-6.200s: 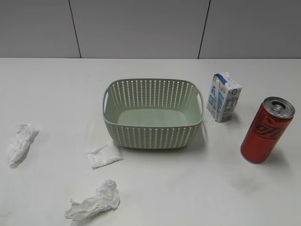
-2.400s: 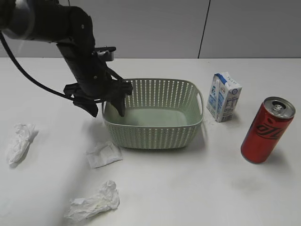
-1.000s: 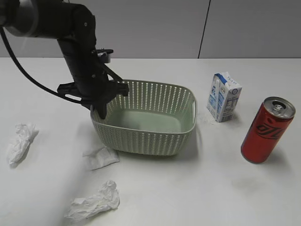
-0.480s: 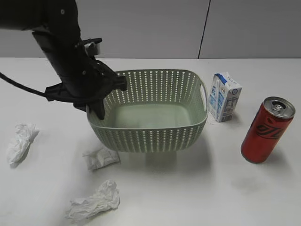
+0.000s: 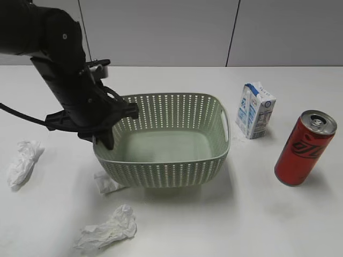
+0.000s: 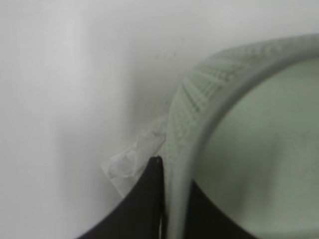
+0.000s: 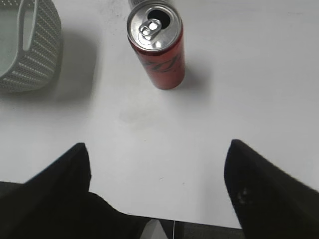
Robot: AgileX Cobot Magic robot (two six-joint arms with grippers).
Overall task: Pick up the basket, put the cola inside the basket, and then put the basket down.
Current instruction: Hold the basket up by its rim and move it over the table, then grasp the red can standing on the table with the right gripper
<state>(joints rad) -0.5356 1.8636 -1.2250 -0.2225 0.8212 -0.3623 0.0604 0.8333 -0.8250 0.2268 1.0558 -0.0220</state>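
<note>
Exterior: basket (image 5: 163,140) is gripped at its left rim by the left gripper (image 5: 102,126), tilted; cola (image 5: 304,148) stands on the table (image 5: 225,225), right of the carton (image 5: 255,110).
Left wrist: fingers (image 6: 144,199) clamped on the rim.
Right wrist: fingers (image 7: 70,169) spread apart, cola ahead.

White-blue carton (image 5: 255,110) upright on table (image 5: 225,225); three crumpled tissues (image 5: 106,229) (image 5: 22,163) (image 5: 106,183) left.

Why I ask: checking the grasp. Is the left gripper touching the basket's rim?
Touching. In the left wrist view the left gripper has dark fingers either side of the basket rim, pressed against it with no gap.
</note>
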